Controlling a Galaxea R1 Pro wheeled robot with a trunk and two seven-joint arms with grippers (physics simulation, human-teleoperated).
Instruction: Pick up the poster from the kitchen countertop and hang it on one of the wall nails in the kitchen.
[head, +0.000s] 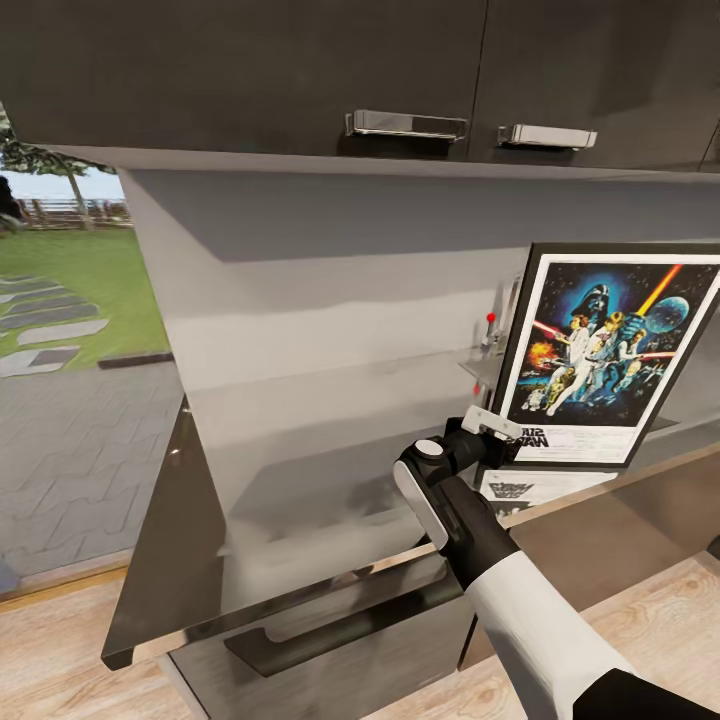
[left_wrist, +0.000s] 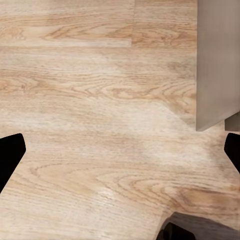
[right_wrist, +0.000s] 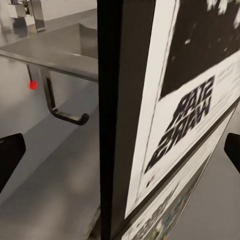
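The Star Wars poster (head: 605, 350) stands upright on the glossy kitchen countertop (head: 300, 470) at the right, its picture mirrored in the slab below it. My right gripper (head: 492, 432) is at the poster's lower left corner. In the right wrist view the poster's black frame edge (right_wrist: 112, 100) and the "STAR WARS" lettering (right_wrist: 187, 120) sit between the wide-apart fingertips of that gripper (right_wrist: 120, 155), which is open around the edge. My left gripper (left_wrist: 120, 155) hangs open over the pale wood floor (left_wrist: 100, 100) with nothing in it.
Black upper cabinets (head: 300, 60) with steel handles hang low over the counter. A steel sink (right_wrist: 60, 50) and a tap with a red knob (head: 491, 330) are just behind the poster. A tall window (head: 60, 300) is at left. A cabinet corner (left_wrist: 217, 65) stands near my left gripper.
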